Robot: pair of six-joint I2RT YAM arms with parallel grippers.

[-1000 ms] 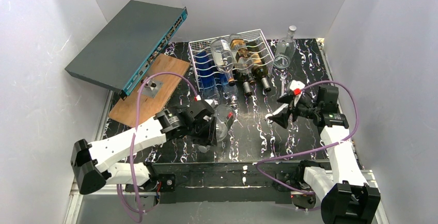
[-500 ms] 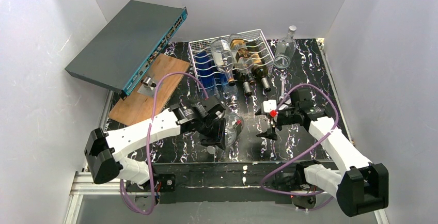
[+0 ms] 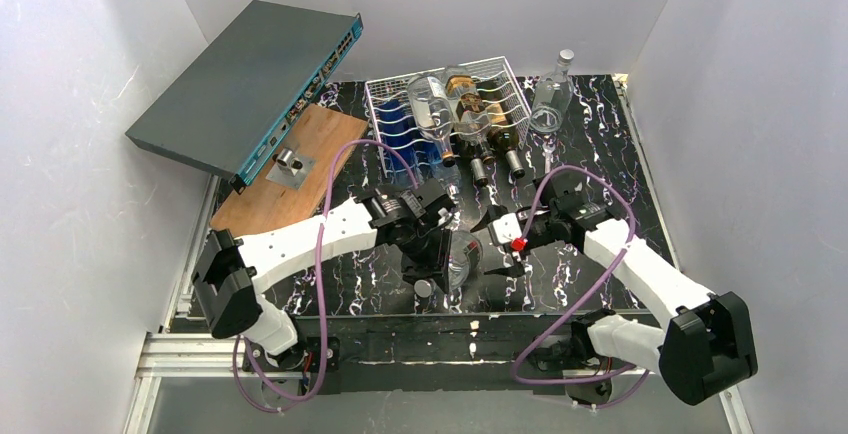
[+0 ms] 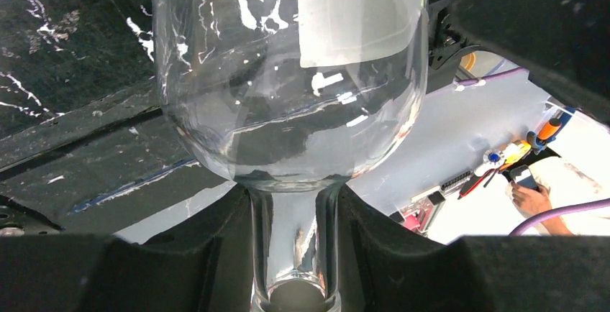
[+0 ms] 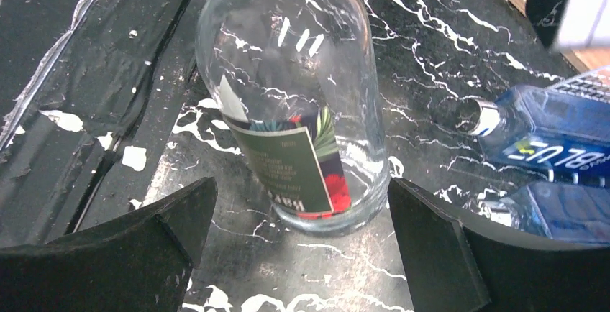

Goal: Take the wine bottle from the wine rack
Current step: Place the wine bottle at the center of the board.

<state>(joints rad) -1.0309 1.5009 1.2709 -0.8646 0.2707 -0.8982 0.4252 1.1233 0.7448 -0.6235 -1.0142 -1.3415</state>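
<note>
The wine bottle [image 3: 458, 258] is clear glass with a green and red label. It is off the white wire wine rack [image 3: 380, 89] and tilted over the near middle of the table. My left gripper [image 3: 434, 273] is shut on its neck [image 4: 291, 240], with the round shoulder [image 4: 288, 111] just beyond the fingers. My right gripper [image 3: 490, 246] is open just right of the bottle and faces its base [image 5: 324, 211]. That base sits between and just beyond the spread right gripper [image 5: 301, 186] fingers, apart from both. Whether it touches the table I cannot tell.
Blue bottles [image 3: 405, 134], a clear one and brown ones [image 3: 490, 119] lie in the rack, necks toward me. A clear bottle [image 3: 553, 94] stands right of the rack. A grey network switch [image 3: 250, 79] leans at the back left above a wooden board [image 3: 270, 199].
My left arm carried the bottle right and toward the near edge. My right arm swung left and now faces the bottle's base, jaws still wide.
</note>
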